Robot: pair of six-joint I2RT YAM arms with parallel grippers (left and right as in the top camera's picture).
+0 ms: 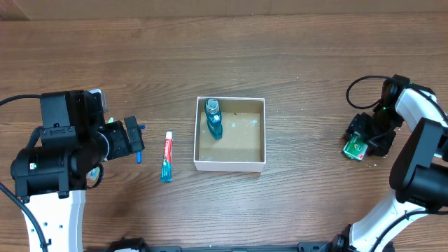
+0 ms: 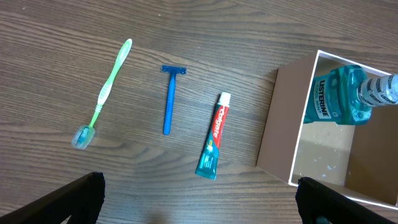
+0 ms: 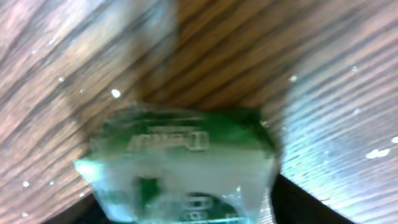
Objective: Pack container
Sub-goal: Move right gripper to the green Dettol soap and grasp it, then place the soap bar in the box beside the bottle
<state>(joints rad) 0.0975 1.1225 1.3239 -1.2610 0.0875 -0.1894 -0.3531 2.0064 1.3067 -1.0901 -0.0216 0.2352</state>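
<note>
The container (image 1: 230, 165), a shallow white-walled box with a brown floor, sits at the table's middle; it also shows in the left wrist view (image 2: 273, 124). A blue mouthwash bottle (image 1: 213, 120) lies in its left part (image 2: 339, 96). A toothpaste tube (image 1: 166, 157) lies left of the box (image 2: 213, 143). A blue razor (image 2: 169, 99) and a green toothbrush (image 2: 107, 93) lie further left. My left gripper (image 1: 136, 143) hovers open above the razor (image 2: 199, 202). My right gripper (image 1: 360, 138) is closing around a green and white packet (image 1: 355, 148) at the far right (image 3: 180, 155).
The right arm's black cable (image 1: 360, 87) loops over the table behind the right gripper. The left arm's body (image 1: 59, 154) covers the table's left edge and part of the toothbrush.
</note>
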